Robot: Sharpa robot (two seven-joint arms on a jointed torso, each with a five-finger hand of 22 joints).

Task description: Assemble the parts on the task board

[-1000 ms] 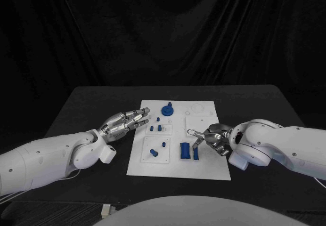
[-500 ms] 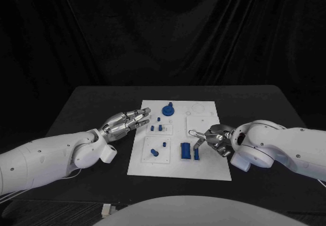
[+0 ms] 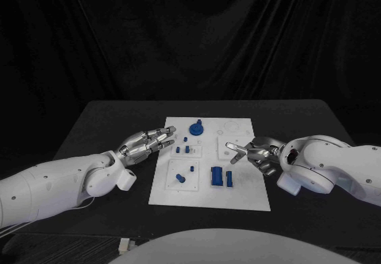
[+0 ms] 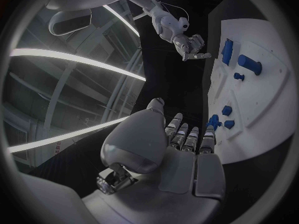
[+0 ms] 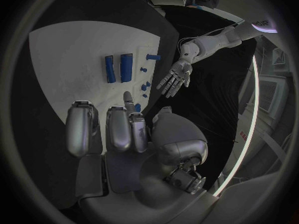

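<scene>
While the left hand (image 3: 147,142) hovered with its fingers spread and holding nothing beside the task board's (image 3: 238,198) left edge, the right hand (image 3: 255,154) hung over the board's right side, fingers apart and empty. Two upright blue bars (image 3: 221,176) stood side by side on the board on the black worktop (image 3: 317,126), near the right hand.

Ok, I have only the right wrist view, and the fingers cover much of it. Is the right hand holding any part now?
Observer: No. In the head view the right hand holds nothing. It hovers over the right edge of the task board, apart from the thin blue bar.
Operator: Is there any part at the board's far end?
Observer: Yes, a round blue part with a knob stands near the far edge, left of the middle.
</scene>
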